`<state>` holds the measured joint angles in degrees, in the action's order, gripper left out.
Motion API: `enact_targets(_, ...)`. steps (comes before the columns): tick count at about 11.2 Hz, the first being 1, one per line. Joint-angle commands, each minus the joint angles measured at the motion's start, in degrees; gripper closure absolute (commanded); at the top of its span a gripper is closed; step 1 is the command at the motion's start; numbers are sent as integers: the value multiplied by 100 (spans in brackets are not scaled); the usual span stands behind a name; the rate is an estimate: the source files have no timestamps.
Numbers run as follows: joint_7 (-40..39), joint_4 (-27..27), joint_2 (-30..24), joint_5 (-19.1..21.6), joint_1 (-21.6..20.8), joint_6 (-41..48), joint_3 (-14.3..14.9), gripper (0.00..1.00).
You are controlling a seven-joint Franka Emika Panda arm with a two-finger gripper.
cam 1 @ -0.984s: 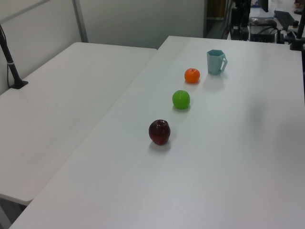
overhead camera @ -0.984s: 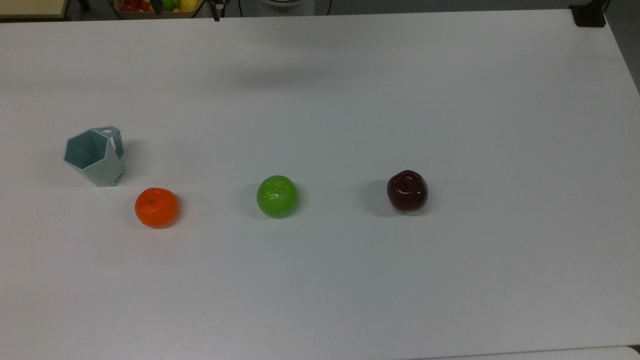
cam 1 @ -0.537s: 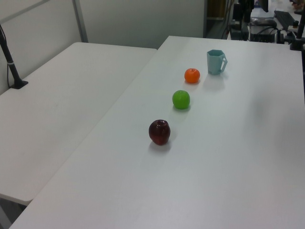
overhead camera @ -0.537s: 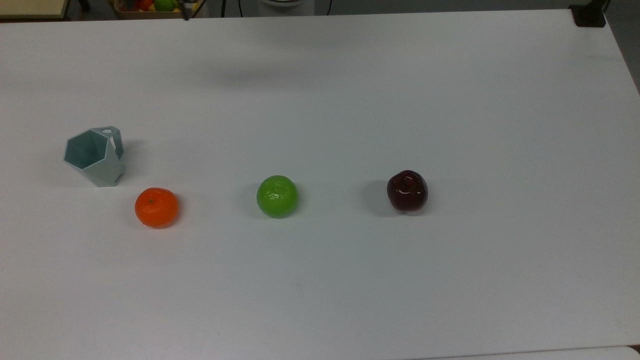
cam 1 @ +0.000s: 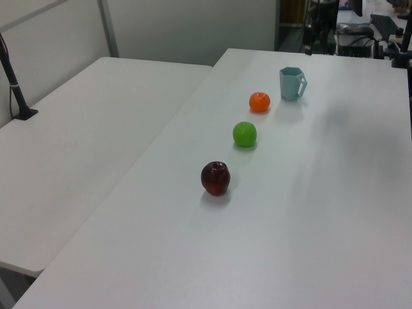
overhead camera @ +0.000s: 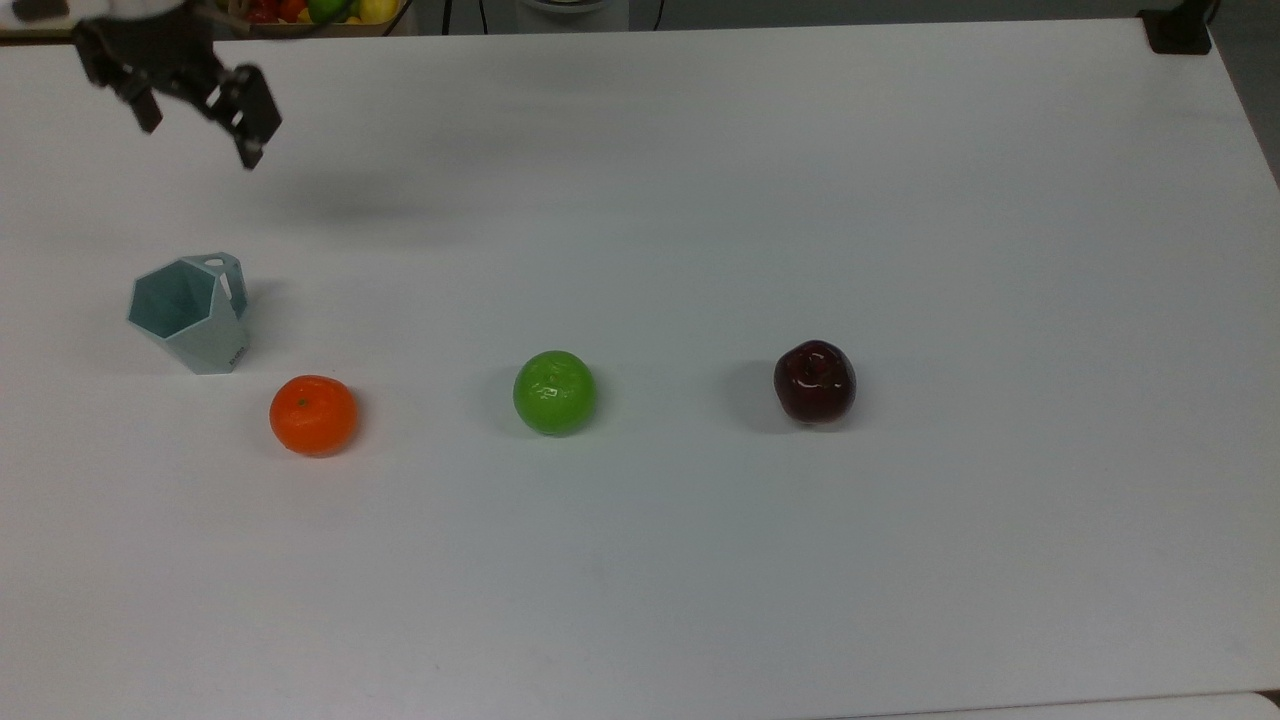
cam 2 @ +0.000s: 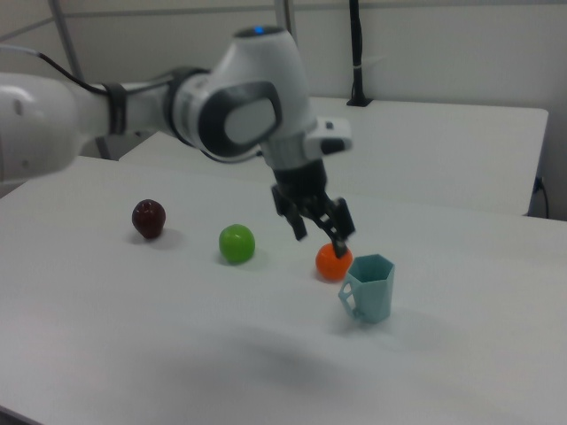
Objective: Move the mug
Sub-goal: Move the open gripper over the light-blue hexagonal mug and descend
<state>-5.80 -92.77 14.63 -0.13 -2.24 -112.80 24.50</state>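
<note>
Fruits number three on the white worktop: one orange, one green apple, one dark red apple. One mug stands upright just beside the orange. Above it, the fingers of the gripper hang spread apart, holding nothing.

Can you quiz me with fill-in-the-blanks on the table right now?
1. In the top view, the fruit nearest the mug is the ____.
2. The mug stands ____, its opening facing up.
3. The end effector is ____, with nothing between its fingers.
4. In the top view, the green apple lies between the orange and the ____ apple.

Missing words: orange; upright; open; red
</note>
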Motion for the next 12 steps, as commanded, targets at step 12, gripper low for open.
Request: enact_targets(12, -545, -391, 1050, 1051, 285, -1560, 38, 7)
